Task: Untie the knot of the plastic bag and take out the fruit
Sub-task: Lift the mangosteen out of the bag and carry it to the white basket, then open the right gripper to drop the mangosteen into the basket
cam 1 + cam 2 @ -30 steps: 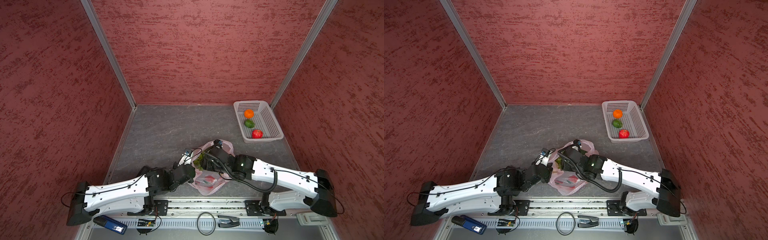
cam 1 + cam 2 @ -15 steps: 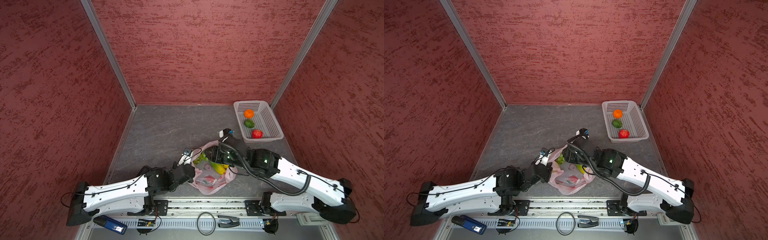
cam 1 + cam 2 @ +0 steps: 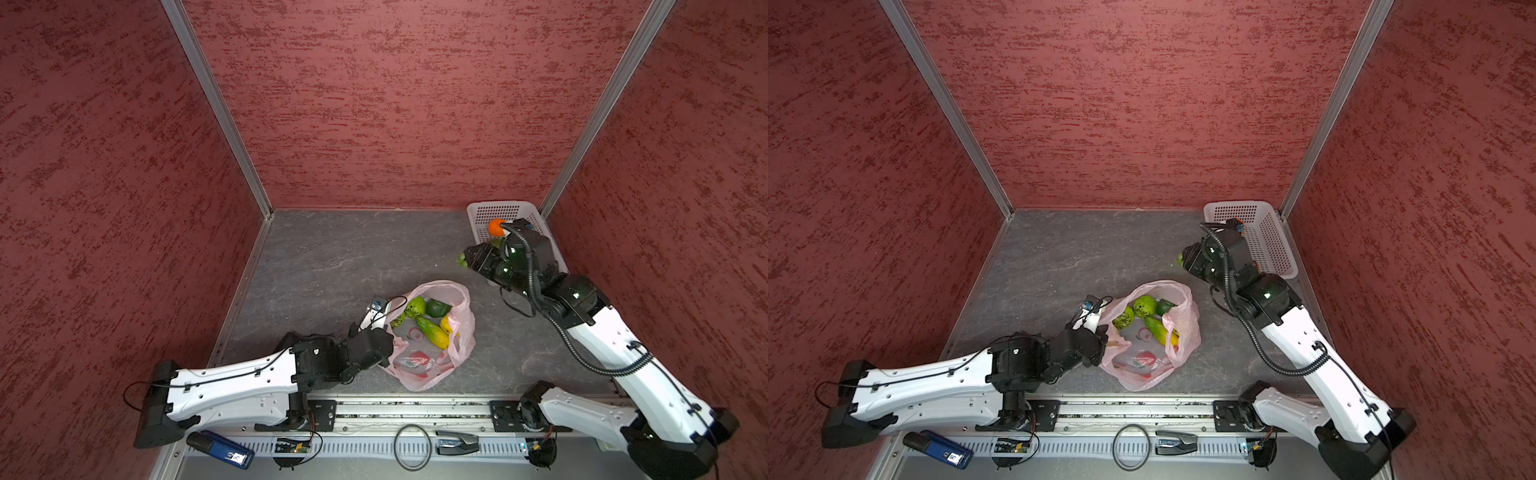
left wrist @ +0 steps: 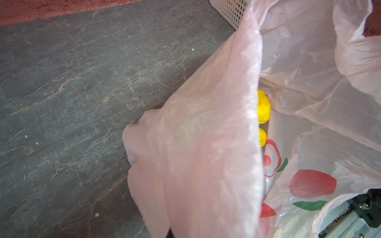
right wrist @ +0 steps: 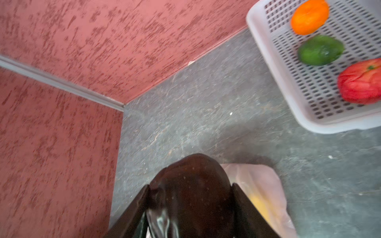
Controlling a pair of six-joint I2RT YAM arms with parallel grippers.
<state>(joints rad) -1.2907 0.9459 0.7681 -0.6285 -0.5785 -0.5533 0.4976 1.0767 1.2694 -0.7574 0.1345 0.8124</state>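
Right gripper (image 5: 190,206) is clamped on a dark brown fruit (image 5: 193,175), glossy and rounded, one jaw on each flank. It hangs above the desk (image 3: 332,257) just beside the white perforated basket (image 3: 482,210) in the far right corner. My guess is that it's a light toy piece, but the shiny skin looks slippery, so gripping across the widest part seems the safe bet.

Left gripper (image 3: 386,334) is pressed together on the left rim of the pink plastic bag (image 3: 463,332), which sits near the front edge of the desk, about midway along. I can't spot the knot anywhere and the mouth gapes open, so I reckon that step's done. The film is thin and floppy and would likely sag shut if the rim went slack. I'd pinch it at the rim or a handle loop, not the belly.

Inside the bag are a bright green speckled fruit (image 3: 415,307), a dark green fruit (image 3: 437,308), a long yellow-green piece (image 3: 434,332) and a yellow fruit (image 4: 263,107). They all look small and light, and I'd take each across its middle.

The basket holds an orange mandarin (image 5: 309,17), a green fruit (image 5: 320,50) and a red fruit (image 5: 360,81).
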